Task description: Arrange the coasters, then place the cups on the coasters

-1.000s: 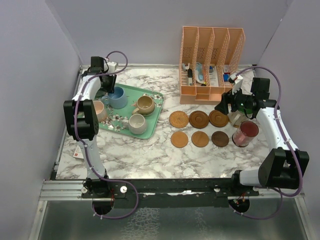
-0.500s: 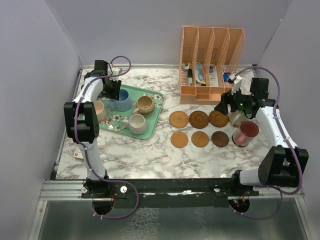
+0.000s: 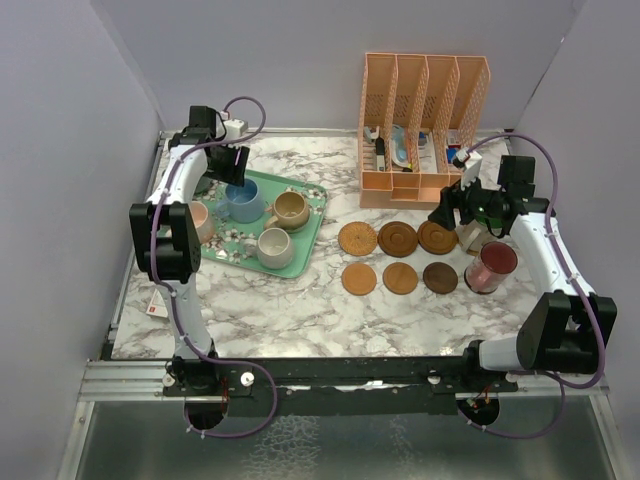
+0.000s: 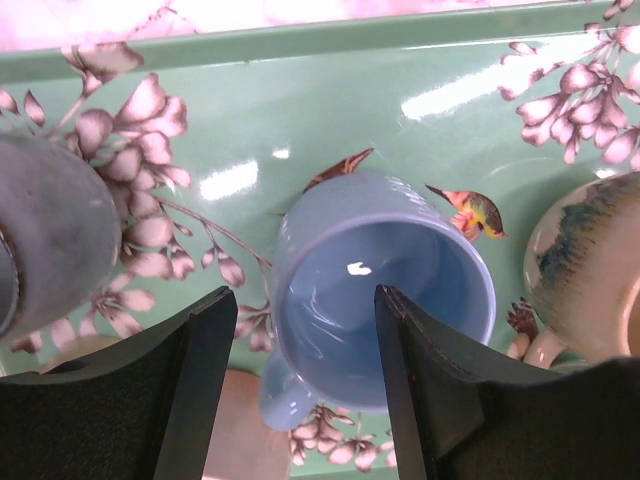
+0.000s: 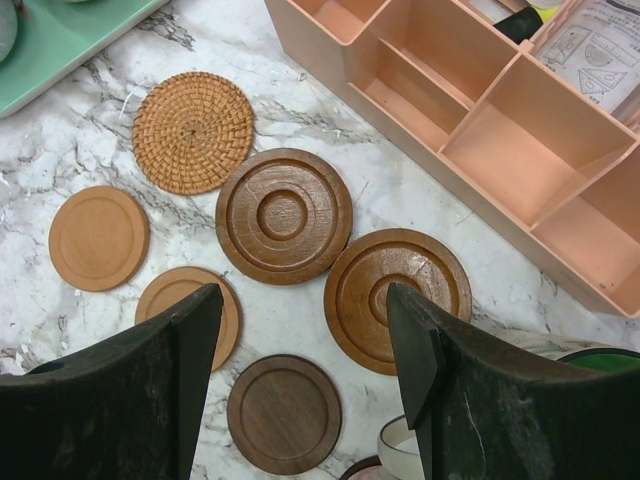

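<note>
Marbled desk is being worked from both sides. The left hand is being held spread just above the light blue cup, which is being carried upright by the green flowered tray. The right hand is being held spread over six coasters, laid in two rows beside the peach organiser.

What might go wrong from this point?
The left gripper straddles the light blue glazed cup on the mint-green flowered tray; the speckled tan cup stands close, so closing or lifting may knock it. The round brown coasters lie close together, so cups set there might bump handles.
</note>
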You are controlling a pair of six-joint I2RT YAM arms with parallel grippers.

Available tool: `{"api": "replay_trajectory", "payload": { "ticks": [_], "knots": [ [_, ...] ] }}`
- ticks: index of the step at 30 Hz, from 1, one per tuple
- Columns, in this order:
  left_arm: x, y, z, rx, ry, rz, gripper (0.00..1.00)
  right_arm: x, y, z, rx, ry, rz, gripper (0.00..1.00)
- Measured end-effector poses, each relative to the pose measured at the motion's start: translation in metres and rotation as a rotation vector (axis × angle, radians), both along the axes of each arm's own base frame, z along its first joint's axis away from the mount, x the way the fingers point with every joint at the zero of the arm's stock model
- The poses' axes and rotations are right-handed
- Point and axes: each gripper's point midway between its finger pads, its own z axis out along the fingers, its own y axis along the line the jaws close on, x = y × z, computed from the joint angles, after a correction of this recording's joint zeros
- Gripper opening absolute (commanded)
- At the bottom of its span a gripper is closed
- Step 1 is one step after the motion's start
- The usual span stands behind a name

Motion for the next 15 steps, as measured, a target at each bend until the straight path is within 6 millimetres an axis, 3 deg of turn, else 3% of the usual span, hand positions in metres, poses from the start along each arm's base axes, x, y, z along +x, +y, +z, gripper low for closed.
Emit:
{"api": "replay_trajectory", "payload": {
  "ticks": [8,15],
  "knots": [
    [0.011,-0.002,-0.019,0.053,0.01,-0.085,0.56,0.001,-0.002,-0.001,-0.016,-0.003,-0.005,0.66],
    [0.01,-0.001,-0.029,0.097,0.028,-0.142,0.38,0.001,-0.003,-0.001,-0.019,-0.004,-0.007,0.66]
  ]
}}
